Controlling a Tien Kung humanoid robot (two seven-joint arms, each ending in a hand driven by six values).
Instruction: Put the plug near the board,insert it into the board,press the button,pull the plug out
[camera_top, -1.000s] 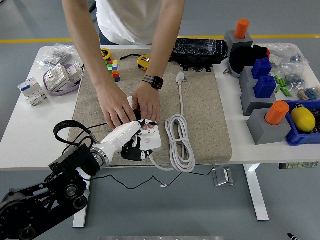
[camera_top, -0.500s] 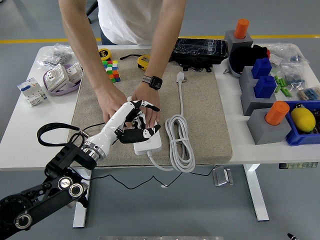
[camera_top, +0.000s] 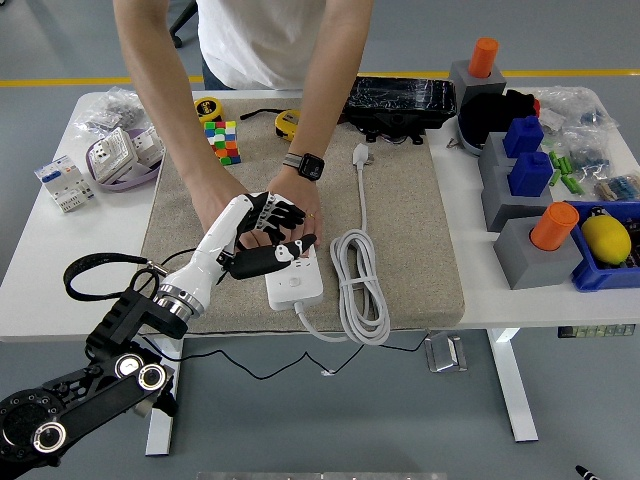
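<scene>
The white power strip (camera_top: 296, 286) lies on the beige mat (camera_top: 410, 230), its far end under the person's hands. My left hand (camera_top: 268, 235), white with black digits, hovers over that far end, in front of the person's hand with the watch (camera_top: 307, 165). A dark shape (camera_top: 252, 263) sits under my palm; it is my own thumb. The person's other hand (camera_top: 217, 205) rests just behind my fingers and palm. The strip's white cable coil (camera_top: 358, 285) lies to the right, and its own plug (camera_top: 361, 153) rests further back.
A colour cube (camera_top: 229, 142) and tape measures (camera_top: 287, 124) lie at the back of the mat. Grey blocks with orange (camera_top: 553, 226) and blue (camera_top: 529, 172) pegs stand right, beside a blue bin (camera_top: 606, 274). Breakers (camera_top: 63, 183) sit at the left edge. A black cable loop (camera_top: 100, 272) lies by my forearm.
My left hand has risen from the strip's near middle and moved back and left over its far end. The person's hands have stayed on the strip.
</scene>
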